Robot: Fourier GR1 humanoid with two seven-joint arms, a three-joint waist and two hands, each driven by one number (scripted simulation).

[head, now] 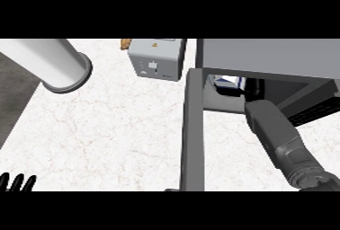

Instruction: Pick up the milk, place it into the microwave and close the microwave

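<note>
We have just one view here, from the head, looking steeply down on the white marbled counter top (100,134). We sit close above it: the grey microwave body (272,51) fills the upper right, its open grey door (192,134) runs edge-on down the middle. Our grey right forearm (279,134) enters from the lower right edge, black left fingertips (16,182) from the lower left corner.

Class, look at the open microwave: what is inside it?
Inside the microwave a blue-and-white milk carton shows, with the right forearm reaching in beside it. The right hand and the rest of the cavity are partly hidden.
</note>
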